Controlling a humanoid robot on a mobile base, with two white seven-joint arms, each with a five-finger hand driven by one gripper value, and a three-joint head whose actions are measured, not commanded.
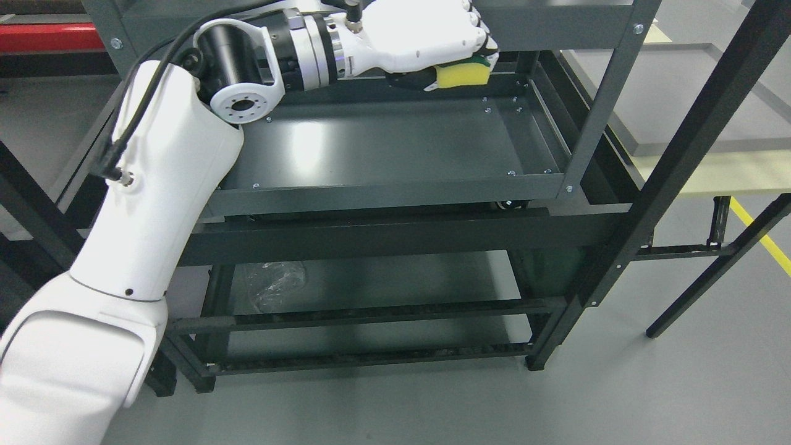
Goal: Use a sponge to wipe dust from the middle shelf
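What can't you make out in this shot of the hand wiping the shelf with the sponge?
Head view only:
- Sponge: mostly covered by the left hand; whether it touches the middle shelf cannot be told.
- Dust on the shelf: too fine to see, and glare washes out part of the surface.
- Shelf's near left corner: hidden behind the white forearm.
- Clear crumpled plastic on the lower level: too dim to identify.
- Right hand: out of frame.

yellow-green sponge, white hand, dark-grey shelf

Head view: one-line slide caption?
Left hand grips a yellow-green sponge in front of the dark upper shelf.
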